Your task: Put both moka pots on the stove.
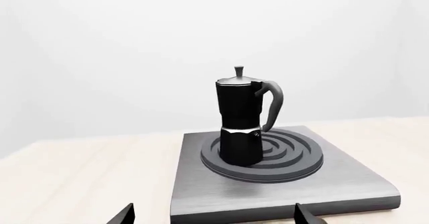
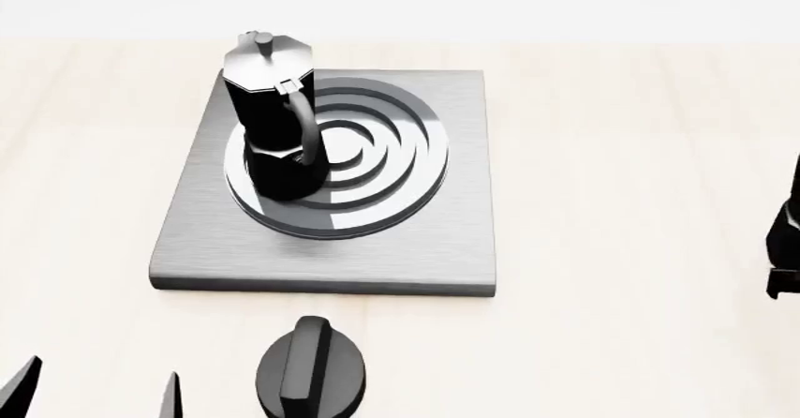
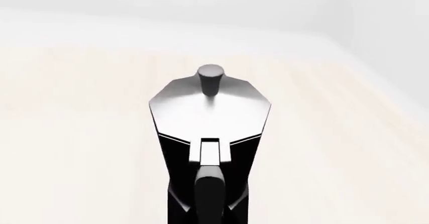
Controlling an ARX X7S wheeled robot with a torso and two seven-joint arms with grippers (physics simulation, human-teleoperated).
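One moka pot (image 2: 269, 118) stands upright on the left part of the stove's (image 2: 425, 240) ring burner, with its handle toward me. In the left wrist view that moka pot (image 1: 240, 123) rises beyond my left gripper (image 1: 214, 215), which is open and empty short of the stove (image 1: 348, 179). My left gripper (image 2: 97, 390) shows as two tips at the table's near left. The second moka pot (image 3: 209, 118) fills the right wrist view, handle toward the camera. My right gripper (image 3: 209, 211) is closed in on that handle, its fingers lost in the black.
A squat black round knob (image 2: 313, 371) with a ridge lies on the pale wooden table (image 2: 625, 156) just in front of the stove. A dark shape (image 2: 785, 231) is cut off at the right edge of the head view.
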